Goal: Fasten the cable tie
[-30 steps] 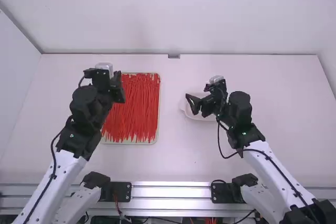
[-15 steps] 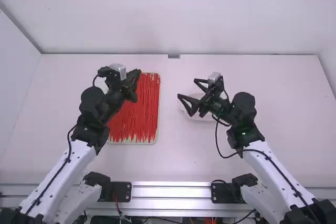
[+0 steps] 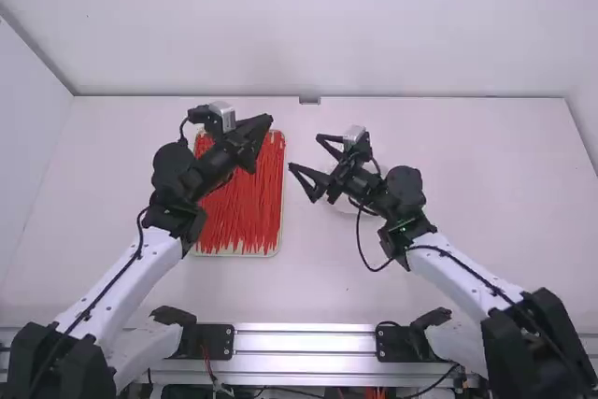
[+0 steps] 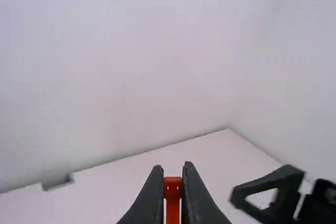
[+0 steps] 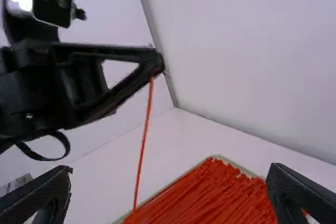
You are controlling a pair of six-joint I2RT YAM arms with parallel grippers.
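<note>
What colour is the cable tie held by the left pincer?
Red-orange; clearest in the right wrist view, where the cable tie hangs from the left pincer.

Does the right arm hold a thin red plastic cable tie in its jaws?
No, its jaws stand open and empty; the thin red plastic cable tie hangs from the left arm's jaws.

White table (image 3: 486, 175) spans most of high view. Plain white back wall (image 3: 299, 16) rises behind it; white side wall (image 3: 28, 119) closes off left. Small grey tab (image 3: 309, 99) sits at table's far edge, near middle, against back wall; same tab (image 4: 55, 184) seen from left wrist view. Tan mat (image 3: 271, 252) lies left of table middle. Small white object (image 3: 341, 207) just right of mat, partly hidden, kind unclear. Aluminium rail (image 3: 308, 338) runs along near edge.
</note>
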